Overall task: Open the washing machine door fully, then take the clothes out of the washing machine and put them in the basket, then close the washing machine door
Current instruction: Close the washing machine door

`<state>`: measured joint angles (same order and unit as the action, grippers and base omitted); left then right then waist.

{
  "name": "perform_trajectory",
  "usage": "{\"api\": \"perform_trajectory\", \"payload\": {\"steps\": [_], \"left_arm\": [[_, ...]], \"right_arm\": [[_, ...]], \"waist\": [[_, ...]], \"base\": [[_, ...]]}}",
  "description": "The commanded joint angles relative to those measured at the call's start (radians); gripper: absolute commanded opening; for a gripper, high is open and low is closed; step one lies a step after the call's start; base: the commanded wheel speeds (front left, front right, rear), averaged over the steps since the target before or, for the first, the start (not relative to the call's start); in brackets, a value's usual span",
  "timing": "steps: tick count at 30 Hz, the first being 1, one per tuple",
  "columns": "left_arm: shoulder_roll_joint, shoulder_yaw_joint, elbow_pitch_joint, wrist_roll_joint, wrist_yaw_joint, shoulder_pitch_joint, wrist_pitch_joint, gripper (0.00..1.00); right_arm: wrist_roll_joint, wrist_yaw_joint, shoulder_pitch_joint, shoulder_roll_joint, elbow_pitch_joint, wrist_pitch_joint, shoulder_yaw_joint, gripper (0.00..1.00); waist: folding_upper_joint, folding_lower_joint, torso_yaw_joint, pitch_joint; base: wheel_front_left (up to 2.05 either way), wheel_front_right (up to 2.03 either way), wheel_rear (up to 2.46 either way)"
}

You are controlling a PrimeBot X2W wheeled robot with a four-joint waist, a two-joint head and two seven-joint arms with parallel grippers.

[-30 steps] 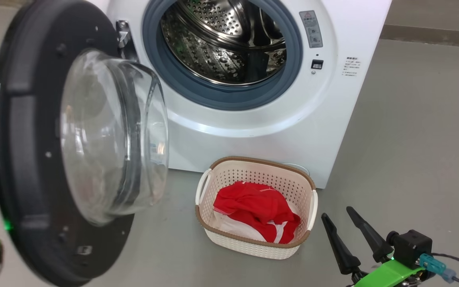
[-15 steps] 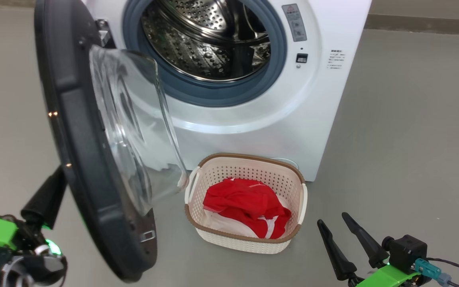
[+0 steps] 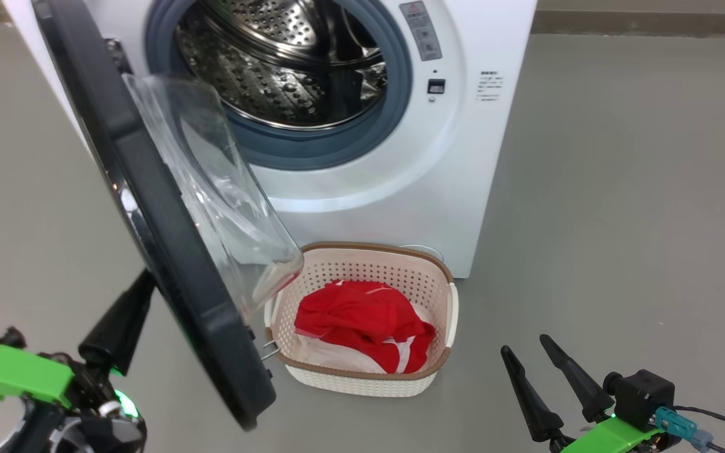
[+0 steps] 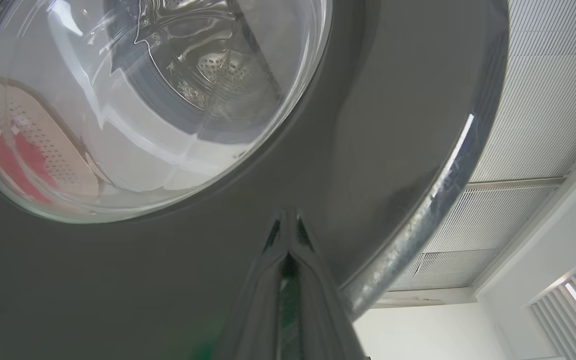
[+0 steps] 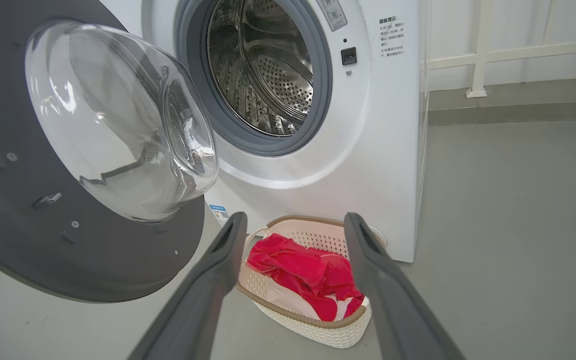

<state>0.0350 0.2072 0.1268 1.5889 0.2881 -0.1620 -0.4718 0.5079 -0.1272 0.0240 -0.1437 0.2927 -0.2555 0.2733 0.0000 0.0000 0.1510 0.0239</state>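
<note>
The washing machine stands at the top, its steel drum showing no clothes. The washing machine door hangs part-way open, nearly edge-on, its glass bowl facing the drum. My left gripper is shut, its tips against the door's outer black face, seen close up at the left gripper. Red clothes lie in the basket on the floor before the machine. My right gripper is open and empty right of the basket; in its own camera view the clothes show between its fingers.
Grey floor stretches to the right of the machine, up to a wall skirting. The door's lower edge overlaps the basket's left end in the head view. A white rail runs along the wall behind the machine.
The door has swung toward the machine, from facing me to nearly edge-on. My shut left gripper has moved along with it. The head camera has shifted; the right gripper has hardly moved.
</note>
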Motion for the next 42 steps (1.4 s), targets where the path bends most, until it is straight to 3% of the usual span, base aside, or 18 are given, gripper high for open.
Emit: {"api": "perform_trajectory", "payload": {"steps": [1,17,21,22,24,25,33,38,42], "left_arm": [[0.015,0.015,0.030,0.007,-0.018,-0.012,-0.001,0.00],[0.016,-0.032,0.002,0.016,-0.075,0.013,0.039,0.00],[0.024,-0.026,-0.005,-0.034,-0.127,0.014,0.085,0.00],[0.033,-0.028,-0.010,-0.062,-0.142,0.018,0.100,0.24],[0.051,-0.035,-0.024,-0.121,-0.172,0.027,0.135,0.95],[0.054,-0.036,-0.031,-0.143,-0.187,0.031,0.153,1.00],[0.141,-0.099,-0.080,-0.516,-0.336,0.085,0.395,1.00],[0.188,-0.152,-0.119,-0.773,-0.371,0.115,0.587,1.00],[0.222,-0.194,-0.159,-0.968,-0.364,0.133,0.700,1.00]], "right_arm": [[0.009,-0.003,0.038,-0.006,-0.019,-0.006,0.022,1.00],[0.011,-0.003,0.036,-0.003,-0.014,-0.006,0.021,1.00],[0.009,-0.003,0.034,0.000,-0.013,-0.006,0.018,1.00],[0.009,-0.003,0.033,0.001,-0.012,-0.006,0.018,1.00],[0.010,-0.003,0.032,0.003,-0.010,-0.006,0.020,1.00],[0.010,-0.003,0.031,0.004,-0.009,-0.006,0.021,1.00],[0.015,-0.003,0.019,0.011,-0.003,-0.006,0.027,1.00],[0.017,-0.003,0.015,0.012,0.002,-0.006,0.035,1.00],[0.018,-0.003,0.017,0.011,0.004,-0.006,0.038,1.00]], "waist": [[0.0000,0.0000,-0.008,0.001],[0.0000,0.0000,-0.037,-0.002],[0.0000,0.0000,-0.030,-0.003],[0.0000,0.0000,-0.028,-0.005],[0.0000,0.0000,-0.025,-0.009],[0.0000,0.0000,-0.024,-0.011],[0.0000,0.0000,-0.014,-0.035],[0.0000,0.0000,-0.012,-0.045],[0.0000,0.0000,-0.013,-0.050]], "base": [[0.00,0.00,0.00],[0.00,0.00,0.00],[0.00,0.00,0.00],[0.00,0.00,0.00],[0.00,0.00,0.00],[0.00,0.00,0.00],[0.00,0.00,0.00],[0.00,0.00,0.00],[0.00,0.00,0.00]]}}
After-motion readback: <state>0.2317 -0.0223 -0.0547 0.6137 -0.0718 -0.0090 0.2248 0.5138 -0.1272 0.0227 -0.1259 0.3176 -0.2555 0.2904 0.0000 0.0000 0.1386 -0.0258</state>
